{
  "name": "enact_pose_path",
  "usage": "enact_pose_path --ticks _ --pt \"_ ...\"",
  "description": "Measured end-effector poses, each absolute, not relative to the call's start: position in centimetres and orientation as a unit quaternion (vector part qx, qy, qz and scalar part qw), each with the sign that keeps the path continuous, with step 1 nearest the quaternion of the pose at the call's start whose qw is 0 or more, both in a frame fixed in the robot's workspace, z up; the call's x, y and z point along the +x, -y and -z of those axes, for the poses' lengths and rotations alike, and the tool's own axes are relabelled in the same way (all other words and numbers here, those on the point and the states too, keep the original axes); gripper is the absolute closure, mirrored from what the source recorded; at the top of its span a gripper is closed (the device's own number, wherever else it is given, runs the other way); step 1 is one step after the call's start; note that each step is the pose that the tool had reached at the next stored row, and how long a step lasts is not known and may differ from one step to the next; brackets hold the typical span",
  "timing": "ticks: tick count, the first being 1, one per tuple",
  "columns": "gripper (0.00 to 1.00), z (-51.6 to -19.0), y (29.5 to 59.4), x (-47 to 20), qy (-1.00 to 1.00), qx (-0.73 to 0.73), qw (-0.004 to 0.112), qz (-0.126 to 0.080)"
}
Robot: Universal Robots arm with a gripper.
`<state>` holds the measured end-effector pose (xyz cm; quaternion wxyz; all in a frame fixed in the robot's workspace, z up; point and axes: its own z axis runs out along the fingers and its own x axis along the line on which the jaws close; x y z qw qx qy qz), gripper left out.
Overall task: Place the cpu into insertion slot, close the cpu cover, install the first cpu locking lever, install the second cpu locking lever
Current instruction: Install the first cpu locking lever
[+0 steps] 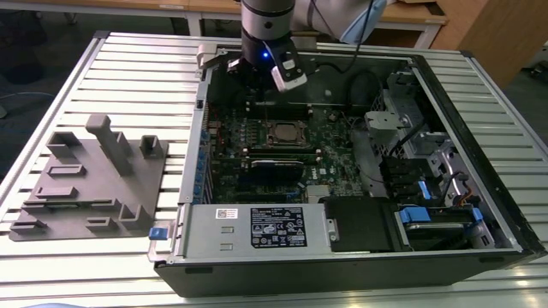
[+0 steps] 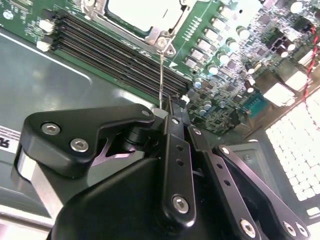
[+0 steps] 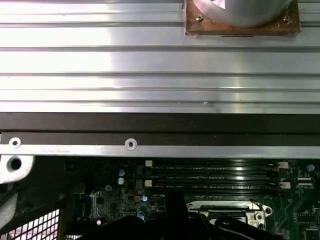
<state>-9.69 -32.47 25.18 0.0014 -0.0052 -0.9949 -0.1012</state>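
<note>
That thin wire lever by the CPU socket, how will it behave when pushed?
The lever looks thin and long, so it is probably springy, bending before it pivots. Its bare metal is likely slippery. Anchored at the socket, it should swing.

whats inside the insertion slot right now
The cpu, its silver-grey top facing up, sits inside the insertion slot. It covers the slot's centre, so whatever lies beneath it cannot be seen.
</note>
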Motion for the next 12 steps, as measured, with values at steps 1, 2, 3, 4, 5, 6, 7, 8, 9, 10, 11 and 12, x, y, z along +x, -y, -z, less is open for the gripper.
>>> enact_pose_path --ticks 1,2,3,4,5,6,7,8,9,10,11,12 --pt "0.89 -25.2 32.4 -9.6 0.995 -0.005 0.001 0.101" --pt "0.89 -25.2 32.4 -9.4 0.995 -0.005 0.001 0.101" --pt "0.89 -25.2 32.4 -9.3 0.995 -0.005 0.001 0.101" --pt "0.89 -25.2 32.4 -9.2 0.995 -0.005 0.001 0.101" --pt "0.89 -25.2 32.3 -9.0 0.995 -0.005 0.001 0.101" --pt "0.89 -25.2 32.3 -8.9 0.995 -0.005 0.001 0.101" --pt "0.89 -25.2 32.3 -8.8 0.995 -0.005 0.001 0.101" --pt "0.89 -25.2 32.3 -8.7 0.995 -0.005 0.001 0.101" --pt "0.89 -25.1 32.3 -8.6 0.995 -0.005 0.001 0.101" --pt "0.89 -25.1 32.3 -8.5 0.995 -0.005 0.001 0.101" --pt "0.89 -25.1 32.2 -8.4 0.995 -0.005 0.001 0.101" --pt "0.89 -25.1 32.2 -8.3 0.995 -0.005 0.001 0.101"
